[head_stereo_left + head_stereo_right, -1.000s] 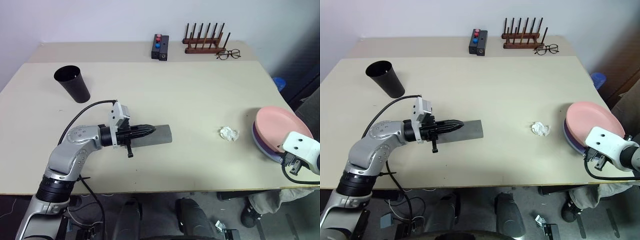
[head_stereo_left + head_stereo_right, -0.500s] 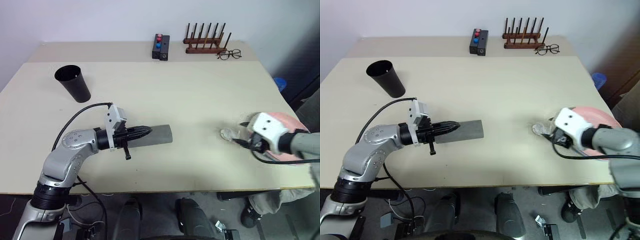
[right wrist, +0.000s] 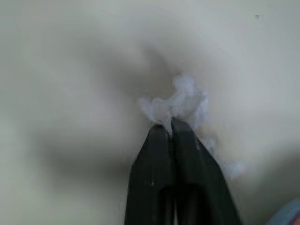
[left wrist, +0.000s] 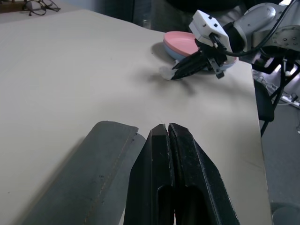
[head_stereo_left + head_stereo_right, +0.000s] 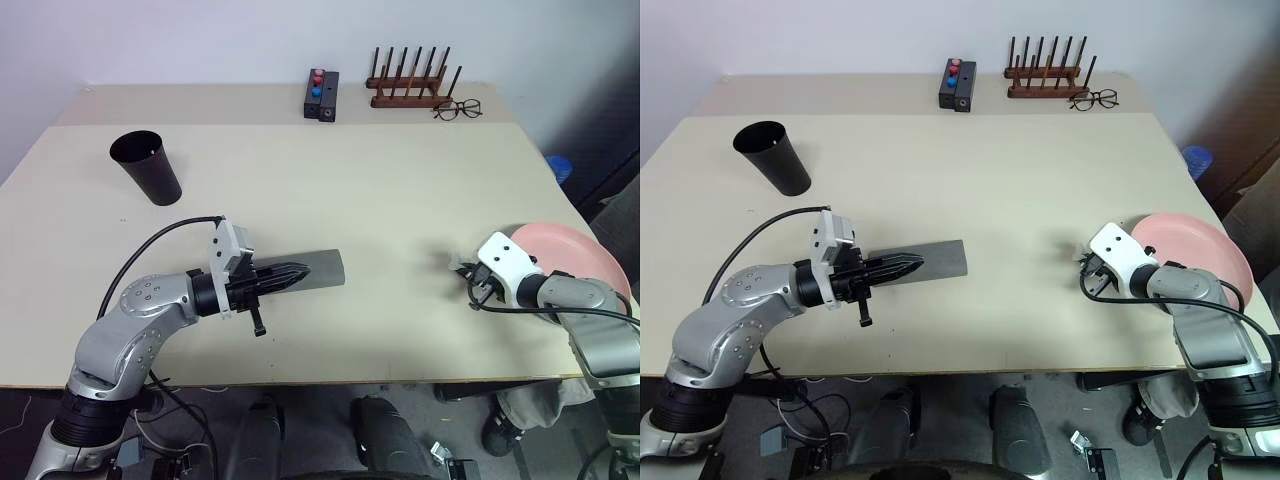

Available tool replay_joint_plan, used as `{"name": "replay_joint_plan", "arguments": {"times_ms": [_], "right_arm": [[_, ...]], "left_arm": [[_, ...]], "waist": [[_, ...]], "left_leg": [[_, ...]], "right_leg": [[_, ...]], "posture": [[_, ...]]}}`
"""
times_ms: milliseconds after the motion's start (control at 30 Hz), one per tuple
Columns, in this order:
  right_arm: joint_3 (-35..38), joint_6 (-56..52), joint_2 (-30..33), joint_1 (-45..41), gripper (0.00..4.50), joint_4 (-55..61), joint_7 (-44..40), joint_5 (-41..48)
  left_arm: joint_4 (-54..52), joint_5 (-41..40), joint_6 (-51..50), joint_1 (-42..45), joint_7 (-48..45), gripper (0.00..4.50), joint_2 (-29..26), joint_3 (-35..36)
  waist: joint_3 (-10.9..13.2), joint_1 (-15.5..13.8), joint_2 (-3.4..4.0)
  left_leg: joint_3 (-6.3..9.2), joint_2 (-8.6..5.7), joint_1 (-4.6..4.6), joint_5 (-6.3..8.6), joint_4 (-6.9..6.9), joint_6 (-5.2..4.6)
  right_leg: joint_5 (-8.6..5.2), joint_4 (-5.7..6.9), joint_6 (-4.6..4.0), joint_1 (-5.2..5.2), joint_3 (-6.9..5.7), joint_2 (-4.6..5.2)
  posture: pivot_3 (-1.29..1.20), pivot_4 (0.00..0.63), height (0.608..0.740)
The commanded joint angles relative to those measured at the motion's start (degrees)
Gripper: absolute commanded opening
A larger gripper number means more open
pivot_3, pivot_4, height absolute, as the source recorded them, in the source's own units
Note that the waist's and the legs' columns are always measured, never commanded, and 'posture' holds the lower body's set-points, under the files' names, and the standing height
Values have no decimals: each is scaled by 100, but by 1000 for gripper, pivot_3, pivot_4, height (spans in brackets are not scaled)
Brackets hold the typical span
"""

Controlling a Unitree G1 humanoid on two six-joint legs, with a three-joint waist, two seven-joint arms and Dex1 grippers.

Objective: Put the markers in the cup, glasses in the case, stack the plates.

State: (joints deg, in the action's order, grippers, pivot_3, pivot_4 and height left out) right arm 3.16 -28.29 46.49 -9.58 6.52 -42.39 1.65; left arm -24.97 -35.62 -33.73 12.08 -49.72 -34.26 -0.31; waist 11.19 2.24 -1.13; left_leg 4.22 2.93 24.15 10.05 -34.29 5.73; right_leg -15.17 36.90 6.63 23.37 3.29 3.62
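Left eye view: on the desk (image 5: pixel 400 190) the plates (image 4: pixel 185 42) sit stacked, pink on blue, just behind my right jaws, so I judge that step done. The cup (image 5: pixel 148 170) stands well beyond my left jaws. The case (image 5: pixel 315 268) lies flat just beside my left jaws, which are pressed together; its long axis runs along them, pointing toward my right arm. My right jaws are pressed together at the edge of a paper wad (image 3: pixel 180 103); I cannot tell whether they grip it. Next, I reckon, I lift it gently aside.
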Motion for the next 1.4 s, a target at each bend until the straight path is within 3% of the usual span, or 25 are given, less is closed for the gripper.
{"name": "replay_joint_plan", "arguments": {"times_ms": [33,200,400,500,700,900,1167,1400], "right_arm": [[166,103,172,-100,28,319,78,-74],[909,-256,860,-208,28,657,-192,146],[1521,-264,1687,405,28,25,-516,47],[1576,-322,1751,741,874,25,-750,187],[1335,-158,1662,478,3952,-83,-508,76],[1013,315,1041,-405,3952,-129,-424,435],[570,959,-749,-1483,3952,-660,-250,1082],[162,1235,-1271,-1785,3952,-1251,-507,1160]], "left_arm": [[-125,-94,32,78,-23,0,-9,56],[35,-15,96,150,-80,0,16,-17],[392,1,285,371,-342,0,28,-44],[392,-101,346,409,-625,0,-13,-45],[468,118,550,392,-735,0,-95,-8],[728,587,789,381,66,0,22,295],[1307,1668,1133,72,2336,0,333,1455],[1034,1814,1075,-524,3356,0,759,2170]], "waist": [[0,2,0],[3,-17,6],[1,-74,2],[1,-106,4],[-1,-57,10],[0,9,7],[1,25,6],[1,-20,4]], "left_leg": [[0,0,0,0,0,0],[-1,0,5,0,-1,0],[-1,0,7,2,0,-3],[-2,0,9,2,0,-4],[-5,1,6,2,0,-4],[-3,1,7,2,3,-4],[-1,1,5,2,7,-4],[0,0,7,1,6,-3]], "right_leg": [[0,0,0,1,0,0],[0,0,0,5,1,1],[0,-10,-1,4,0,1],[0,-12,-1,4,0,1],[1,-8,-2,6,3,0],[1,-11,-1,5,2,-1],[2,-2,5,6,2,-4],[2,-3,6,5,1,-3]], "posture": [[0,150,738],[0,150,738],[0,150,738],[0,150,738],[0,150,738],[0,150,738],[0,150,738],[0,150,738]]}}
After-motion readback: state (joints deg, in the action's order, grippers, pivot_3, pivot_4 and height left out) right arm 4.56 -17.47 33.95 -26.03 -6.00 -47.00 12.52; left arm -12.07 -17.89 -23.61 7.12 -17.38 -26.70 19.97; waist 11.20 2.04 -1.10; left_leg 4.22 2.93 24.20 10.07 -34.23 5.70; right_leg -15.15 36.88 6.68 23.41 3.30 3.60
